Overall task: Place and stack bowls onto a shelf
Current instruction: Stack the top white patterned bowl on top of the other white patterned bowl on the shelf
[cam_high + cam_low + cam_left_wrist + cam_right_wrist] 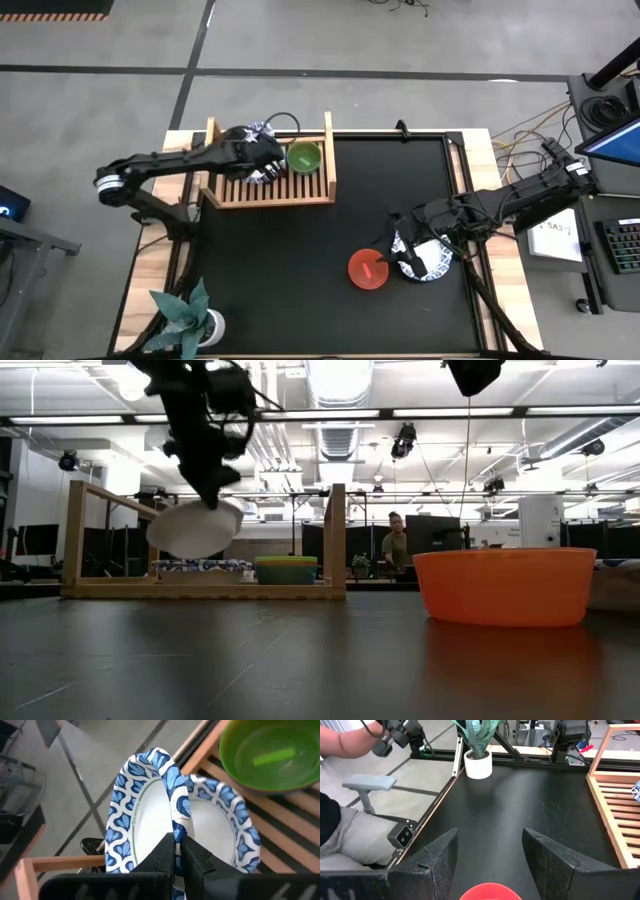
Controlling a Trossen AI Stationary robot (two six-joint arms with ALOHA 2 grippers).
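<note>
At the left of the black tabletop mat, the left gripper is pinching the rim of a wide white paper bowl with a blue patterned rim, fingers closed tight on it, and is holding it tilted over the light wooden slatted shelf. The left wrist view is showing what the overhead view hides: a second blue-rimmed bowl is lying on the slats just behind the held one. Beside them a plain green bowl is sitting on the shelf; the low view is showing it stacked on a cyan one.

Farther right, a red bowl is resting on the mat, touching another blue-patterned bowl. The right gripper is hovering over these with its fingers spread wide, holding nothing; its wrist view is showing the red bowl's edge between them, a potted plant and a seated person's arm.

Counted: three patterned bowls, three plain ones, one shelf.
</note>
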